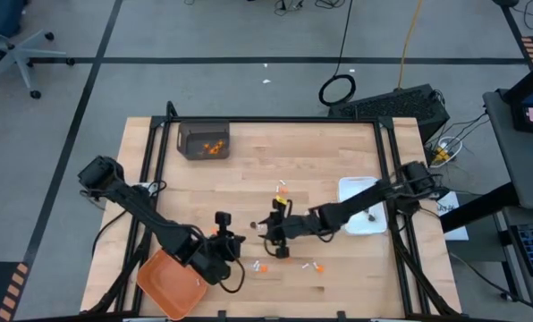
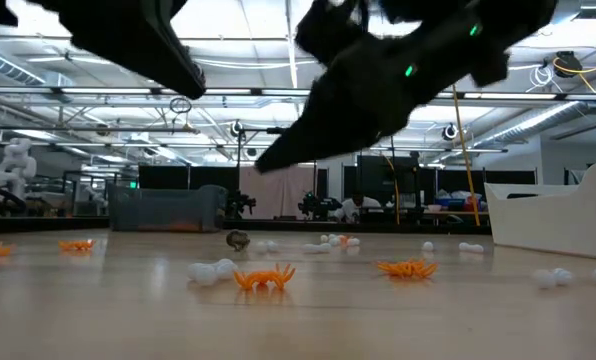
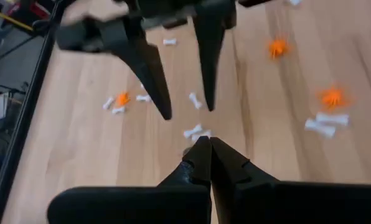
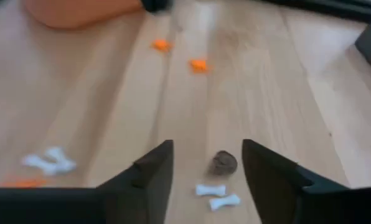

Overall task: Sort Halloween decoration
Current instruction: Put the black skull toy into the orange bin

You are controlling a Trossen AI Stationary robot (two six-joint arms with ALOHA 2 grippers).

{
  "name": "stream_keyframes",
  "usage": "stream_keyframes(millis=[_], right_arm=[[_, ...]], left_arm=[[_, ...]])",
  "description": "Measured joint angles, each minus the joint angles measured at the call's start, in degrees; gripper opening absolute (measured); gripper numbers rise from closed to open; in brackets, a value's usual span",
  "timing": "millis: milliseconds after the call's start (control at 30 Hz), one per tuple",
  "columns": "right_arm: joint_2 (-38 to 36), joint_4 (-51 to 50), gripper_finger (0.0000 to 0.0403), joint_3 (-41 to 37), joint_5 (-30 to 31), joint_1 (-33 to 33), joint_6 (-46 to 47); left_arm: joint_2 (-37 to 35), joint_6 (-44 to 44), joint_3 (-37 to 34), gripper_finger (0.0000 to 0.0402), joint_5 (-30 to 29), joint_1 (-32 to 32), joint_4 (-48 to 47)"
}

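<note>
Tiny Halloween decoration pieces lie scattered on the wooden table: orange bits (image 2: 264, 277) (image 3: 332, 97), white sticks (image 3: 195, 131) (image 4: 210, 190) and a dark brown bit (image 4: 223, 163). My right gripper (image 4: 207, 146) (image 1: 271, 236) hangs open above the table's middle near part, slanting down. Its fingers stand on either side of the dark brown bit, clear of it. My left gripper (image 3: 204, 144) (image 1: 233, 241) is shut with nothing between its tips. It hovers just left of the right gripper and points toward it.
An orange tray (image 1: 170, 284) sits at the near left edge, under the left arm. A grey bin (image 1: 204, 140) with orange pieces stands at the far left. A white rectangular dish (image 1: 365, 207) lies on the right, under the right arm. Both grippers crowd the table's middle.
</note>
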Motion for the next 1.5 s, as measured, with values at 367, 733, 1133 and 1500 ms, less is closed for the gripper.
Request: stream_keyframes(millis=[367, 733, 1133, 1500], right_arm=[[10.64, 9.05, 0.0255, 2.06, 0.07, -3.93, 0.50], [14.58, 9.20, 0.0247, 4.25, -4.32, -4.90, 2.34], [15.27, 6.87, 0.0177, 4.46, -4.67, -5.51, 5.39], [15.27, 5.07, 0.0082, 4.46, -4.28, -5.53, 6.25]], left_arm=[[-5.35, 2.68, -7.62, 0.0000, 0.56, -0.22, 10.30], [-6.35, 4.22, -8.06, 0.0000, 1.25, -1.14, 12.22], [-6.33, 4.19, -8.00, 0.0000, 1.31, -1.12, 12.75], [-6.33, 4.17, -8.00, 0.0000, 1.34, -1.12, 12.78]])
